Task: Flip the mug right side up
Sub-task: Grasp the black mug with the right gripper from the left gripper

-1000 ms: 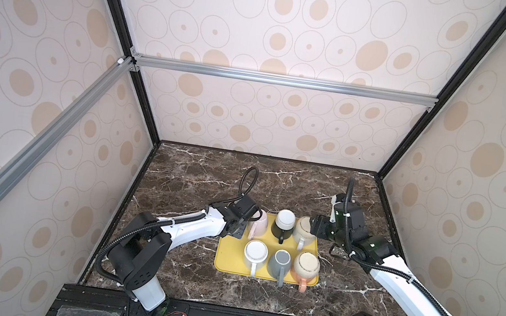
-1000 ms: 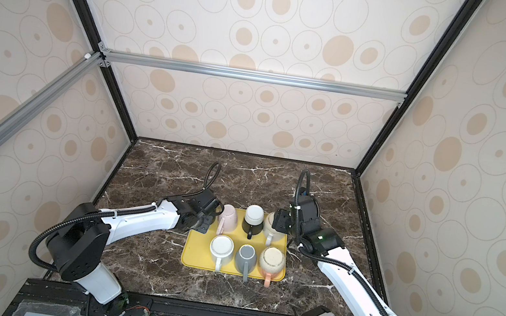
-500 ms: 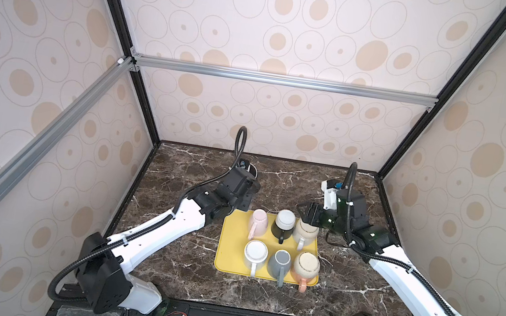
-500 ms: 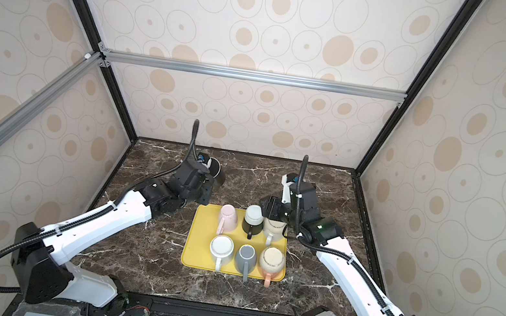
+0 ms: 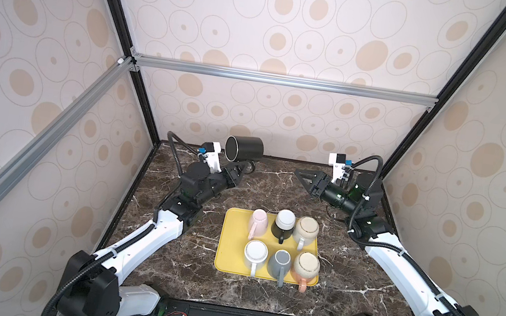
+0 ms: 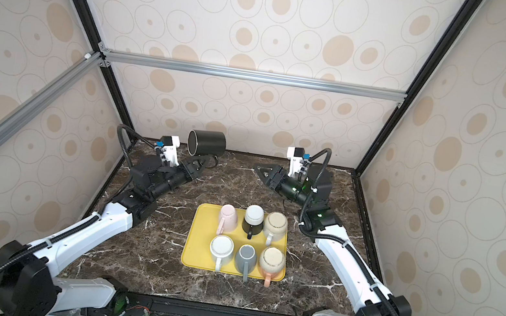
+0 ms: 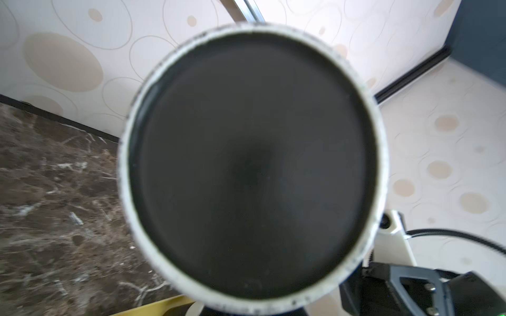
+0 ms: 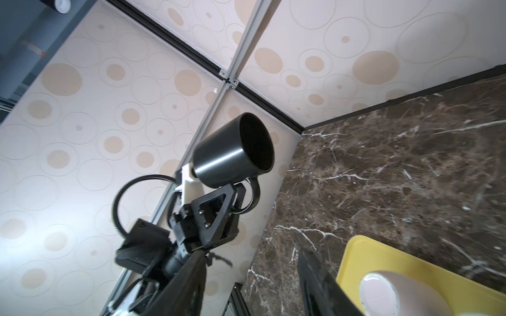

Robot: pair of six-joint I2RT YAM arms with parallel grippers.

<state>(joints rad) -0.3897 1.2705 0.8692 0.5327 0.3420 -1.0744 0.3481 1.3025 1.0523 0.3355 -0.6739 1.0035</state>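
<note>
Left end effector (image 5: pixel 243 167) is gripping the black mug (image 5: pixel 244 149) by its handle, holding it above the back-left tabletop (image 5: pixel 275 182), long axis level, mouth pointing toward the right end effector (image 5: pixel 302 175), which is standing part-open, empty.

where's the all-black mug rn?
In both top views: back left, all-black mug airborne on its side by the rear wall, handle in the left end effector.

My left arm (image 5: pixel 143 244) stretches to the far side, and my left gripper (image 5: pixel 245 167) is pinched tight on the handle of the black mug (image 5: pixel 243 149). My right arm (image 5: pixel 398 265) reaches back too. My right gripper (image 5: pixel 301 174) points across toward my left, jaws apart and empty.
</note>
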